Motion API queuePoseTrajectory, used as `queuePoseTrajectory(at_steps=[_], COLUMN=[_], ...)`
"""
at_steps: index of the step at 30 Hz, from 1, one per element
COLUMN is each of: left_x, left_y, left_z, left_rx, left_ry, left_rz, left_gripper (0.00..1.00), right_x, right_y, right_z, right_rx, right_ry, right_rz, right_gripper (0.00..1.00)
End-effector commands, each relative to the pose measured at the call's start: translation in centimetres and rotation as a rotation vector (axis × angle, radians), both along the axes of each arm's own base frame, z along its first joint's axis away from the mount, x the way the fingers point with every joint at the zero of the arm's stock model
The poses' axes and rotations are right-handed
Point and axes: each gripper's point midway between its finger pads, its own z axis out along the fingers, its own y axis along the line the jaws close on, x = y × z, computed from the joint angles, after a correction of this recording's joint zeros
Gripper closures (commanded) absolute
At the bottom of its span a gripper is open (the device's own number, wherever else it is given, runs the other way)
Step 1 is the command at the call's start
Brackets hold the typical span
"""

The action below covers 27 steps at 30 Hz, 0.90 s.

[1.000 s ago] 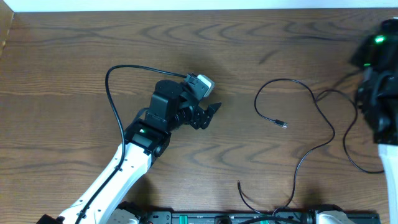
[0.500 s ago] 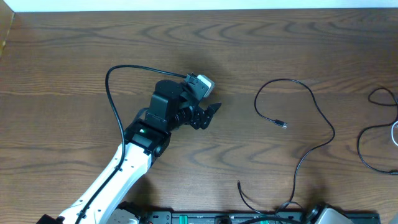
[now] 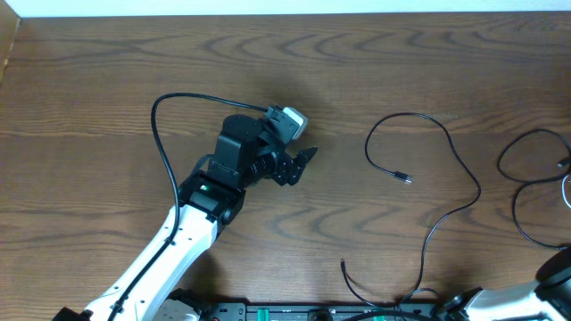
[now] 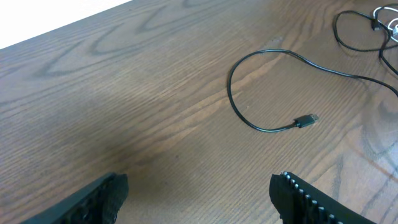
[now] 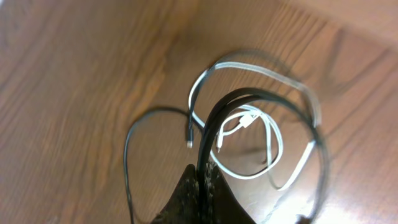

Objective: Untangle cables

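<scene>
Cables (image 3: 515,209) are the job, and from overhead they fall into two lots: one black cord (image 3: 410,114) lying alone in an open curl at three o'clock of centre, its small plug (image 3: 406,178) turned inward, and a tangle of dark loops at the far three o'clock edge of the table (image 3: 107,71). The left claw (image 3: 303,166) hovers near the middle, spread and empty, well apart from any cord; of the right arm (image 3: 555,266) only a bit shows at five o'clock. From the left wrist, the two fingertips (image 4: 106,193) stand wide at six o'clock with bare wood between them, the lone curl lies ahead at one o'clock, and the tangle peeks in at the two o'clock corner. From the right wrist, the right claw (image 5: 205,190) is pressed together at six o'clock and a black loop (image 5: 203,143) rises out of its tip, so it seems to be pinching that strand, though the picture is blurred. A white cord (image 5: 249,61) coils beneath it from twelve to four o'clock, with a thinner black strand (image 5: 127,162) at nine o'clock. These cords look light, limp and smooth, likely to slide and drag their neighbours along. I judge the best hold is a pinch just behind a plug, where an end can be drawn out through the loops, not mid-loop, where a pull tightens the crossing.
</scene>
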Motion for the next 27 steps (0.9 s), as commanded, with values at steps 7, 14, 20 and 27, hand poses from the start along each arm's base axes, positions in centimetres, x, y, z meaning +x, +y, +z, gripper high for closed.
queuePoseTrajectory(at_steps=[7, 14, 20, 27], left_x=[0.3, 0.3, 0.4, 0.4], left_y=[0.1, 0.1, 0.1, 0.1], left_z=[0.2, 0.2, 0.2, 0.2], left_rx=[0.011, 0.011, 0.011, 0.011], left_ry=[-0.015, -0.015, -0.015, -0.015], left_rz=[0.000, -0.001, 0.000, 0.000], left_gripper=[0.22, 0.22, 0.22, 0.22], right_x=[-1.3, 2.6, 7.0, 8.0], right_y=[-0.4, 2.9, 7.7, 8.7], right_z=[-7.2, -5.4, 0.2, 8.3], right_rx=[0.308, 0.408, 0.353, -0.016], right_ry=[-0.034, -0.222, -0.337, -0.151], right_rz=[0.007, 0.213, 0.504, 0.509], right_gripper=[0.01, 0.01, 0.01, 0.01])
